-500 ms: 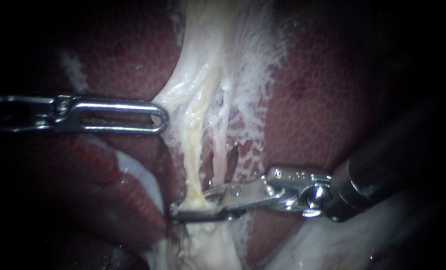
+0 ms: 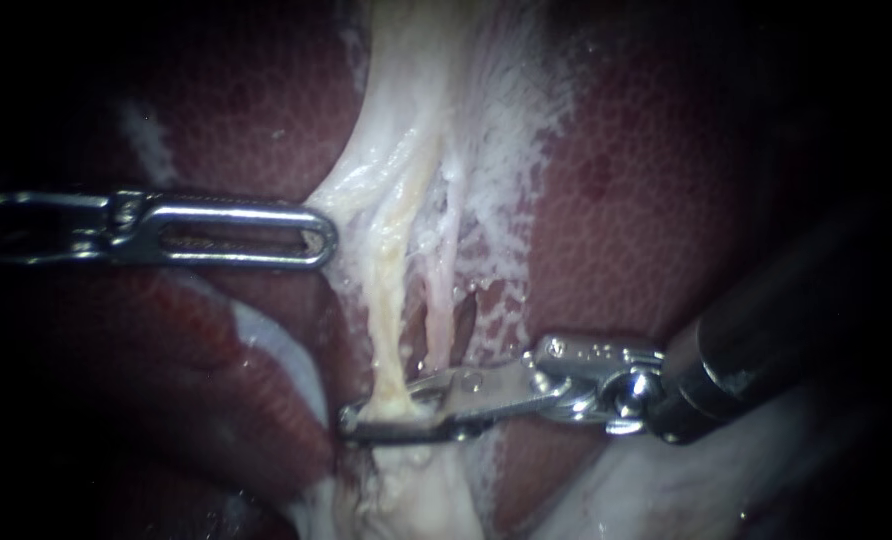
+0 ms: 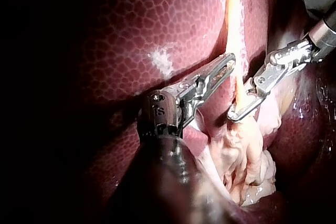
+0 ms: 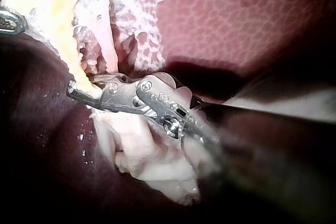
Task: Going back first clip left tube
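Left tube: pale yellow, wet, cord-like strand, running down the middle of the endoscope view between lobes of dark red, mottled liver. Thinner pink tube just beside it on the right. Broad up top, narrowing to a thin neck low down, then spreading into a pale lumpy mass.

Handling, as judged: light, limp, no stiffness; slick with fluid; thin-walled, apt to stretch or tear if dragged sideways. Best taken square across the bare narrow neck, clear of the pink tube and the white lacy membrane.

Right instrument, slim bright-steel jaws on a dark shaft: in from the lower right, wrist bent, jaws laid across the tube at that neck. One jaw in front, one behind, both seemingly touching, so clamped on the tube. No clip made out for certain there.

Left instrument, steel jaws with a long slot: in level from the left, jaws together, white film pinched between their tips. Tip holding the smooth white film at the upper tube's edge, well apart from the right jaws.

For backing off: calls for jaws spread fully first, then a straight pull along the shaft line, no sideways drag.
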{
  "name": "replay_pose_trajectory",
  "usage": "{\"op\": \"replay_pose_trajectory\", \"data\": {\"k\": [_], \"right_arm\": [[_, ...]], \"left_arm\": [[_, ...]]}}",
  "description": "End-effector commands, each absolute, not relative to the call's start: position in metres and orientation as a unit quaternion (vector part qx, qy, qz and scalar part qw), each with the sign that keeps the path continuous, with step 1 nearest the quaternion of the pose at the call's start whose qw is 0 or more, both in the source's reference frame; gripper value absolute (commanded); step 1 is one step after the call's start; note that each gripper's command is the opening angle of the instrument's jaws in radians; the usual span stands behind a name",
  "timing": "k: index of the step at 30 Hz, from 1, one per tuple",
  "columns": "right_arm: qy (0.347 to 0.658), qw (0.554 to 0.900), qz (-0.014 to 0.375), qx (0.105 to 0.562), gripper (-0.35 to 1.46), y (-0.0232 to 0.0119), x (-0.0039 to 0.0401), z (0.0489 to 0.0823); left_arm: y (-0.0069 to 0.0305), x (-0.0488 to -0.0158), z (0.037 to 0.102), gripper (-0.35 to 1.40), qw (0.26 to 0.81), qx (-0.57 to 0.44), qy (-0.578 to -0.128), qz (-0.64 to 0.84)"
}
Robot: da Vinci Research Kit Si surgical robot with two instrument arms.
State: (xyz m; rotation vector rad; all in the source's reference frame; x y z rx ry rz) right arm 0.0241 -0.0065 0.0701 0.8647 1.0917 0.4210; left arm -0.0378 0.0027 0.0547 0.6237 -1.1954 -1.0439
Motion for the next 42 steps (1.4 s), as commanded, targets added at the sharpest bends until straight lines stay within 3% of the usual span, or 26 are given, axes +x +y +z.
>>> {"op": "replay_pose_trajectory", "data": {"k": [1,4,11,30,42], "right_arm": [[0.499,0.747,0.193,0.395,0.2,-0.0065,0.0242,0.0701],[0.501,0.745,0.194,0.395,0.4,-0.0064,0.0243,0.07],[0.515,0.74,0.189,0.389,0.53,-0.0063,0.025,0.0701],[0.523,0.745,0.173,0.376,0.55,-0.007,0.0261,0.0706],[0.536,0.748,0.16,0.356,0.53,-0.0035,0.0213,0.0685]], "left_arm": [[0.0027,-0.0378,0.0547,-0.35,0.658,0.275,-0.528,-0.461],[0.0026,-0.0378,0.0547,-0.35,0.658,0.275,-0.528,-0.461],[0.0026,-0.0379,0.0547,-0.35,0.658,0.275,-0.528,-0.461],[0.0026,-0.0379,0.0547,-0.35,0.658,0.275,-0.528,-0.461],[0.0026,-0.0378,0.0547,-0.35,0.658,0.275,-0.528,-0.461]]}}
